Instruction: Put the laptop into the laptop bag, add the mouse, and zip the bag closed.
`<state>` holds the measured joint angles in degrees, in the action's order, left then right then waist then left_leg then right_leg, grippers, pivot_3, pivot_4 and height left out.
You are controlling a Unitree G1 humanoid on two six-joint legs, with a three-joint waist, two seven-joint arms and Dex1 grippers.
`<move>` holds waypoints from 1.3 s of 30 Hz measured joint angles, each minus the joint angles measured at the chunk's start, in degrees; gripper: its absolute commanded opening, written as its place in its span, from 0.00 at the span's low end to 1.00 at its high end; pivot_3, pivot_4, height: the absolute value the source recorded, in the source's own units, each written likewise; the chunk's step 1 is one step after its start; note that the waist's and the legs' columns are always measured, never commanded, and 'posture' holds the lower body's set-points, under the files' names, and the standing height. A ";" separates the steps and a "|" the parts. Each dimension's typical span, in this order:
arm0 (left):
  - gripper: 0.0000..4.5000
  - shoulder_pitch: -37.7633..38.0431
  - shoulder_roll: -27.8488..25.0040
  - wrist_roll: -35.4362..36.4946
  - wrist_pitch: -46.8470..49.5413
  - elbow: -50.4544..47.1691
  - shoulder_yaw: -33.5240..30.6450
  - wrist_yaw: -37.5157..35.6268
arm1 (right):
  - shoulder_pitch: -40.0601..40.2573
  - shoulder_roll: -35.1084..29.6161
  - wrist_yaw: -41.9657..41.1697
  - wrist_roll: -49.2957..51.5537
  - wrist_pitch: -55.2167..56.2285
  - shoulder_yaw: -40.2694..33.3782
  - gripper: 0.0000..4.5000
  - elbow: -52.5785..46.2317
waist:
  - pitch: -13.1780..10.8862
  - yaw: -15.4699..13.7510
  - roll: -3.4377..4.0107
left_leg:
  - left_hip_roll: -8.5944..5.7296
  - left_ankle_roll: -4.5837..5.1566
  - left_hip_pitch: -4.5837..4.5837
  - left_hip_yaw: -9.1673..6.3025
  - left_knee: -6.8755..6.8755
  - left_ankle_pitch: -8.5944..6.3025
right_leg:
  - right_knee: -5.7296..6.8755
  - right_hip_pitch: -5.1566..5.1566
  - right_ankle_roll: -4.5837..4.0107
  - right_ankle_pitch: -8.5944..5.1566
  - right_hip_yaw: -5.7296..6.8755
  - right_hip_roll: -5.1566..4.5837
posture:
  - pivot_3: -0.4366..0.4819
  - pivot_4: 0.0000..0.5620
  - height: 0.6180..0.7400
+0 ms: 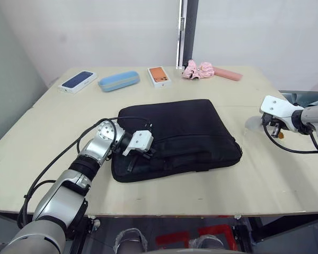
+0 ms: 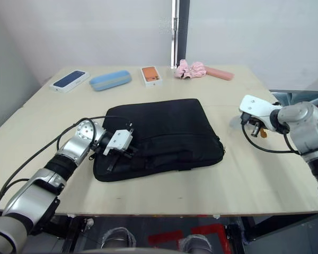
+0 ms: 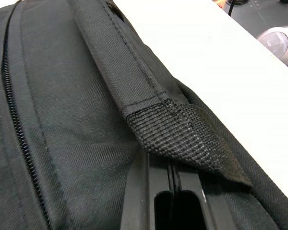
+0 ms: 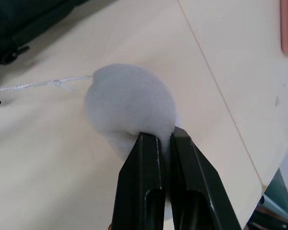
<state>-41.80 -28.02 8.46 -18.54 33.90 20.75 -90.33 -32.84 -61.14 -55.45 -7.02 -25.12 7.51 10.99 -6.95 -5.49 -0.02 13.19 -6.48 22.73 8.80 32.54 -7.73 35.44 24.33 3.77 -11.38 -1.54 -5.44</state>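
The black laptop bag (image 1: 180,129) lies flat in the middle of the table. My left gripper (image 1: 140,153) rests on its near-left corner, the fingers (image 3: 149,191) pressed together under the end of a strap handle (image 3: 182,134); nothing shows between them. Right of the bag, my right gripper (image 4: 165,139) is shut on the edge of a puffy white lump (image 4: 129,105) that hangs above the table with a thin cord (image 4: 33,85) trailing toward the bag. The laptop and the mouse are out of view.
Along the far edge stand a white phone box (image 1: 77,81), a blue oval case (image 1: 118,81), an orange-printed phone box (image 1: 159,76), a pink scrunchie (image 1: 197,69) and a flat pink case (image 1: 227,74). The table's right edge (image 1: 302,174) is close to my right gripper.
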 measured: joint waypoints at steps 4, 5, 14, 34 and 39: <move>0.00 0.54 -0.12 0.00 0.06 -1.06 0.95 -0.01 | -3.53 3.74 3.12 -2.60 -0.18 1.70 0.01 2.13 | 0.01 0.18 0.02 | 0.00 -0.01 -0.06 0.06 0.05 0.00 | 0.10 0.01 -0.01 0.01 -0.07 0.00 | 0.48 0.27 1.00; 0.00 0.72 -0.18 0.04 0.08 -1.23 1.15 -0.01 | -4.41 4.69 3.86 -3.03 -0.37 1.92 0.01 2.47 | 0.01 0.16 0.03 | 0.01 -0.01 -0.06 0.07 0.05 0.00 | 0.10 0.02 -0.01 0.01 -0.07 0.00 | 0.48 0.27 1.00; 0.00 1.90 -0.54 0.15 1.05 -3.34 2.73 -0.03 | -7.39 10.50 8.43 -4.95 -0.49 2.69 0.01 4.66 | 0.01 0.12 0.02 | 0.01 -0.01 -0.02 0.07 0.05 0.00 | 0.09 0.05 -0.02 0.01 -0.06 0.00 | 0.48 0.27 1.00; 0.00 1.74 0.20 0.08 1.65 -2.26 2.36 -0.04 | -5.26 12.55 7.84 -2.59 -9.91 1.97 0.16 3.05 | 0.01 0.23 0.05 | 0.04 -0.05 -0.15 0.13 -0.01 -0.01 | 0.14 0.05 -0.02 0.01 -0.12 0.03 | 0.48 0.27 1.00; 0.00 1.00 1.01 1.29 6.61 -2.32 1.15 -0.11 | -5.25 12.47 7.43 -2.32 -10.53 2.01 0.54 4.74 | -0.04 0.12 0.04 | 0.03 -0.05 -0.14 0.14 0.00 -0.01 | 0.14 0.04 -0.02 0.01 -0.12 0.02 | 0.48 0.27 1.00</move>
<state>-40.80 -27.01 9.76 -11.92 31.58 21.90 -90.43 -38.09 -48.67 -48.03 -9.34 -35.65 9.52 15.73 -6.99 -5.37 0.02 13.22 -6.53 22.60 8.94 32.54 -7.74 35.59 24.37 3.75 -11.37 -1.66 -5.42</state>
